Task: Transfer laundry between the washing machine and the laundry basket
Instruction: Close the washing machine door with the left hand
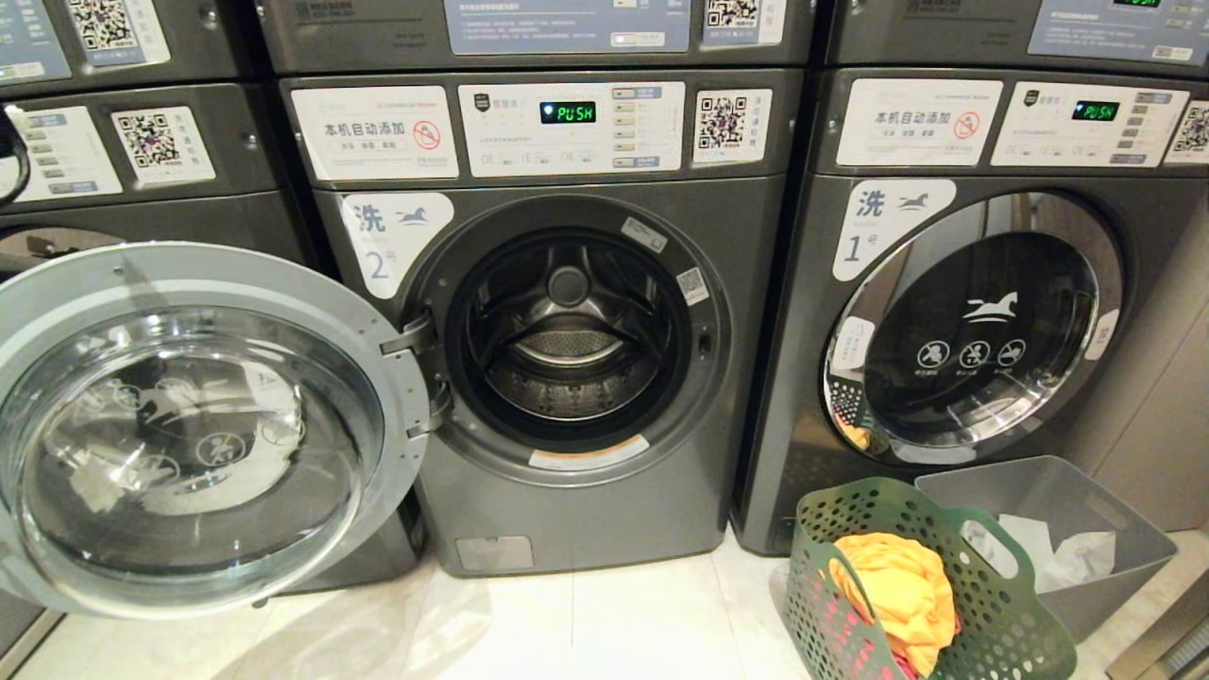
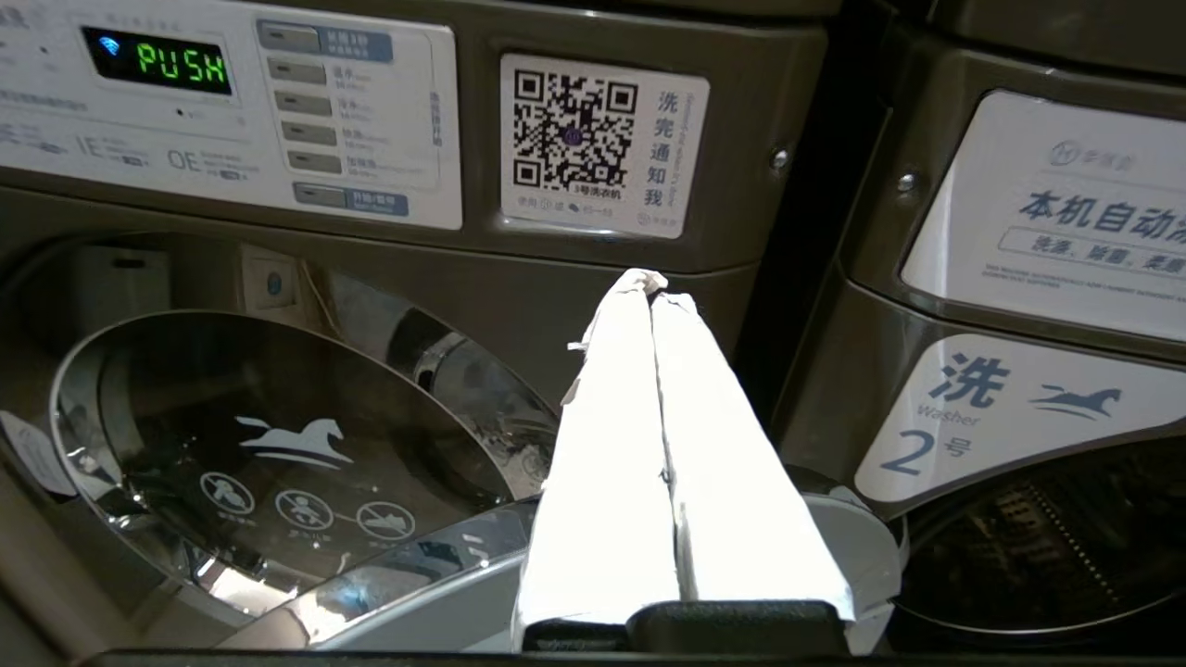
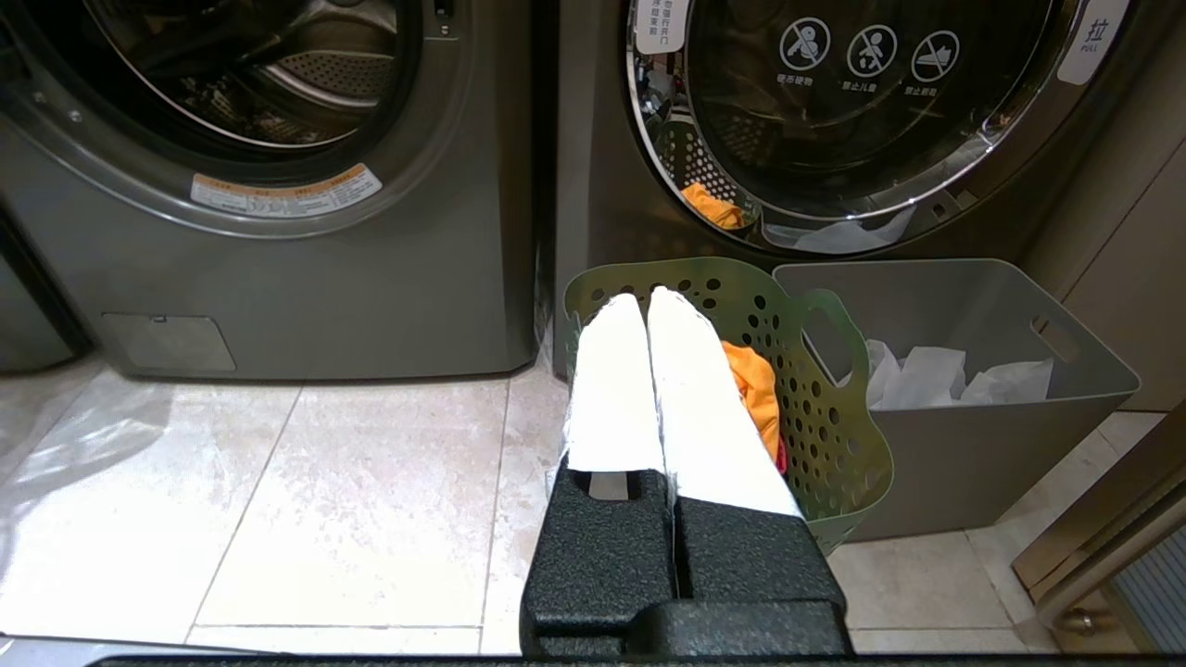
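The washing machine (image 1: 576,519) marked "2" stands in the middle with its round door (image 1: 189,425) swung wide to the left; its steel drum (image 1: 567,359) looks empty. The green laundry basket (image 1: 1001,633) sits on the floor at the lower right, holding laundry: a yellow-orange garment (image 1: 897,586) over a red-pink one (image 3: 783,454). Neither gripper shows in the head view. My left gripper (image 2: 653,283) is shut and empty, held up before the seam left of the "2" label (image 2: 1001,417). My right gripper (image 3: 646,301) is shut and empty, low over the floor just short of the basket (image 3: 834,398).
An identical machine marked "1" (image 1: 973,331) stands at the right, door shut. A grey plastic bin (image 1: 1124,576) with white crumpled material sits behind the basket. Another machine stands at the left, behind the open door. Pale floor tiles (image 1: 614,623) lie in front.
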Robot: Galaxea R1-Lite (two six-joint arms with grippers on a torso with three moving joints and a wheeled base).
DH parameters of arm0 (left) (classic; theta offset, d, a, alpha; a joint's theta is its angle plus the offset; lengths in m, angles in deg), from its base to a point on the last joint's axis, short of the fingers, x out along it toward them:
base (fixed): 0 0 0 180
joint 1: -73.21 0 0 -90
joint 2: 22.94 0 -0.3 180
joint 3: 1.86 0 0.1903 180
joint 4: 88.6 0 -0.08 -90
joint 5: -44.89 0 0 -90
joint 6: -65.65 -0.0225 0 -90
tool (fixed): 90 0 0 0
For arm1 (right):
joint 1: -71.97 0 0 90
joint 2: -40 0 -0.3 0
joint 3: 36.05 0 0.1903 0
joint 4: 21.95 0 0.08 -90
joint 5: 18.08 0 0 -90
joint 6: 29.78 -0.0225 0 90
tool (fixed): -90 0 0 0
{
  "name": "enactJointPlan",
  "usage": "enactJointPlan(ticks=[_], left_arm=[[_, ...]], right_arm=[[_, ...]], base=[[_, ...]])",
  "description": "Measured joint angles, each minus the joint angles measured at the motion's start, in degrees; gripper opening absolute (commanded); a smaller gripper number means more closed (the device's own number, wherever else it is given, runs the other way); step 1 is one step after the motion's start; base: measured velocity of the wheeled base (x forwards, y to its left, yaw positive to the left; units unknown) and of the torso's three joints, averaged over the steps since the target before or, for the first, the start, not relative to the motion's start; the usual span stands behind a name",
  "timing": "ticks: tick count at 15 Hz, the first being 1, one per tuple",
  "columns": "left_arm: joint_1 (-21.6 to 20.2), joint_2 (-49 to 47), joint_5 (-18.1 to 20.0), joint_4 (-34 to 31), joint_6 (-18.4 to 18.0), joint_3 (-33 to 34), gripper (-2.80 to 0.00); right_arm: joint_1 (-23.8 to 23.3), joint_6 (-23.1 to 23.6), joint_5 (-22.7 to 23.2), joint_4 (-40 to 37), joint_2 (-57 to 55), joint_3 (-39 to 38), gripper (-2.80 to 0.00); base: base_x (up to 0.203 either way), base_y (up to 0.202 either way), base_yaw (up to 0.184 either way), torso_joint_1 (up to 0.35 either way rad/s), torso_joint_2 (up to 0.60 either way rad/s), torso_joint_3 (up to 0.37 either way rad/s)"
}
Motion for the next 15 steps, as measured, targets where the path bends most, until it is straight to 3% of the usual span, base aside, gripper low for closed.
enactJointPlan(ticks=[5, 7, 11, 15], left_arm=[[-4.8, -6.0, -2.6, 1.6, -0.6, -0.2, -2.80], [-5.5, -7.2, -4.5, -0.6, -0.9, -0.2, -2.80], [-5.9, -8.7, -4.8, -3.0, -0.9, -0.4, -2.80], [-6.7, -11.4, -4.8, 3.1, -0.9, -0.7, -2.80]], right_arm=[[0.0, 0.1, -0.1, 0.0, 0.0, 0.0, -2.80], [0.0, 0.2, -0.1, 0.0, 0.0, 0.0, -2.80], [0.0, 0.3, -0.1, 0.0, 0.0, 0.0, -2.80], [0.0, 0.4, -0.2, 0.0, 0.0, 0.0, -2.80]], base=[[0.000, 0.000, 0.000, 0.000, 0.00, 0.000], [0.000, 0.000, 0.000, 0.000, 0.00, 0.000], [0.000, 0.000, 0.000, 0.000, 0.00, 0.000], [0.000, 0.000, 0.000, 0.000, 0.00, 0.000]])
